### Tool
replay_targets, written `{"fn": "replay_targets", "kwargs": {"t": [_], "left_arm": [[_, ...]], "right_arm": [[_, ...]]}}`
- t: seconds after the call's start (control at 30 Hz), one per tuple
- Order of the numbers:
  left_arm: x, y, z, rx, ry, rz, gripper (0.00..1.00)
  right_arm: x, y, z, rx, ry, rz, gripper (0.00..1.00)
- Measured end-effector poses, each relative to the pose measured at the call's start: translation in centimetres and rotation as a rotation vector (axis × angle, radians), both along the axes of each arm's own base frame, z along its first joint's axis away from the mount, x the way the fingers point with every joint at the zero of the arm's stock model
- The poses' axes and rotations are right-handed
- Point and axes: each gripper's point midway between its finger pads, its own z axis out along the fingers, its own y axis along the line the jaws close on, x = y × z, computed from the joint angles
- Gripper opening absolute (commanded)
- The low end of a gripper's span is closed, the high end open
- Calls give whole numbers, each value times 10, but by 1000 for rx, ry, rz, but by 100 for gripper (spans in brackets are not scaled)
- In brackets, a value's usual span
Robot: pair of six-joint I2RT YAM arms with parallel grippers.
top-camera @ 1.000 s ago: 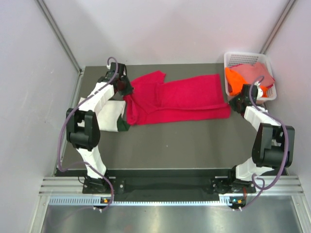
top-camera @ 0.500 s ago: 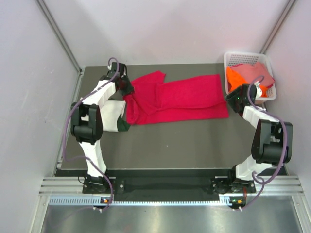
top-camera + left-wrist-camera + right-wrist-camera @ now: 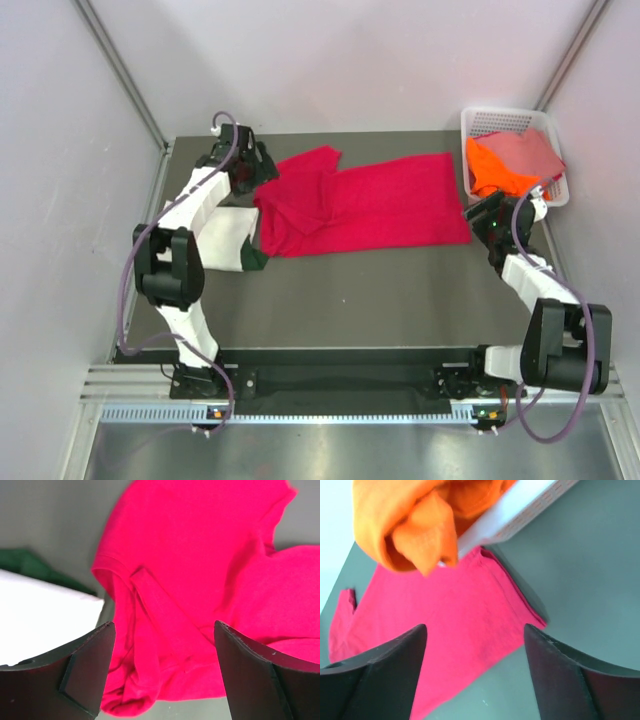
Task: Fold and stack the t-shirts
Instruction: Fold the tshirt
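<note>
We judge early stage: cream-white folded cotton t-shirt (image 3: 228, 236) left; crimson-red cotton t-shirt (image 3: 372, 205) part-folded, centre; orange tee (image 3: 490, 168), dusty-pink tee (image 3: 530, 152) wait in white plastic lattice basket (image 3: 500, 112). Left gripper (image 3: 162, 627), right gripper (image 3: 475, 629) wide, empty.

- left arm (image 3: 195, 200) and right arm (image 3: 525, 272) look the same: white shell links with chunky black joint housings
- a greyish-purple cable (image 3: 124, 300) loops loose outside each arm's shell
- small black base mounts (image 3: 190, 380)
- left gripper (image 3: 162, 625) and right gripper (image 3: 475, 627) both have matte black wedge-shaped fingers with flat inner faces
</note>
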Motion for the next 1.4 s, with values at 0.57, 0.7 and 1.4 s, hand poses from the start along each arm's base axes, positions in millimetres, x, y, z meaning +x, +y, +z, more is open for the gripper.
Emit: {"fn": "replay_targets", "kwargs": {"t": [0.57, 0.7, 1.4], "left_arm": [[-96, 37, -6, 27, 12, 157, 81], [-113, 37, -34, 20, 78, 164, 81], [-125, 48, -75, -20, 164, 182, 81]], "right_arm": [[-18, 10, -67, 120, 67, -40, 53], [-16, 12, -81, 143, 91, -55, 53], [-14, 2, -93, 104, 137, -126, 0]]}}
